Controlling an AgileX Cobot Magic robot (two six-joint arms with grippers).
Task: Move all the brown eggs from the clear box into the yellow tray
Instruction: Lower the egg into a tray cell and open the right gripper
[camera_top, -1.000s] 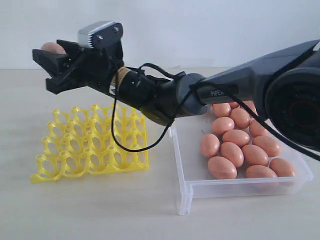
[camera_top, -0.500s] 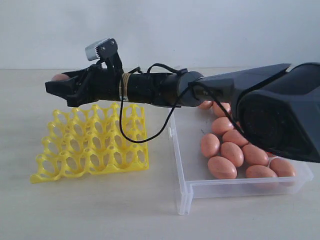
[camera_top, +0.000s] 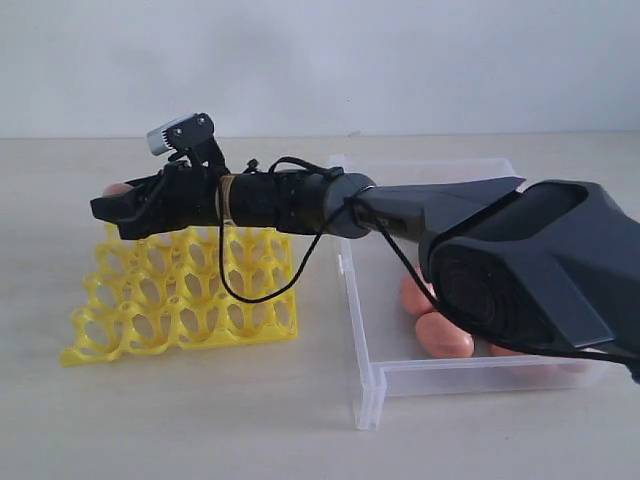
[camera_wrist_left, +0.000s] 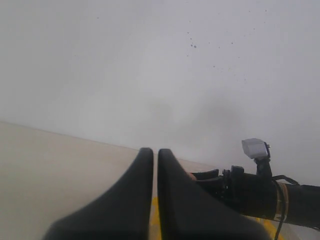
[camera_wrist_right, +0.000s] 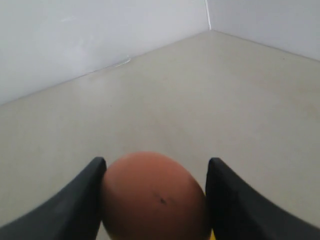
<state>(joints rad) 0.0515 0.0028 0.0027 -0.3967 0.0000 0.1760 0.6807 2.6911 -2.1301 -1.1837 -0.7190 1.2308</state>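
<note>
- We saw the right gripper (camera_top: 112, 203) reaching across the middle, its fingers (camera_wrist_right: 82, 200) clamped on one brown egg (camera_wrist_right: 152, 195), one finger on each side.
- That egg hung above the far left corner of the yellow tray (camera_top: 180, 305), clear of the cups. Every cup we could see was empty.
- The other brown eggs (camera_top: 440, 335) lay in the clear box (camera_top: 365, 375), mostly hidden behind the arm. We could make out only two or three.
- The left gripper (camera_wrist_left: 155, 155) showed only in its own wrist view, fingers pressed together on nothing.
- We judged the main risk to be a release from this height. The egg could strike a raised peak and crack, or bounce off the tray onto the table (camera_top: 200, 420).
- So near the corner, a small misalignment could land it on the rim instead of in a cup.
- The slack cable (camera_top: 240, 285) drooped in front of the tray. By our reckoning it could catch a peak and drag the light tray.
</note>
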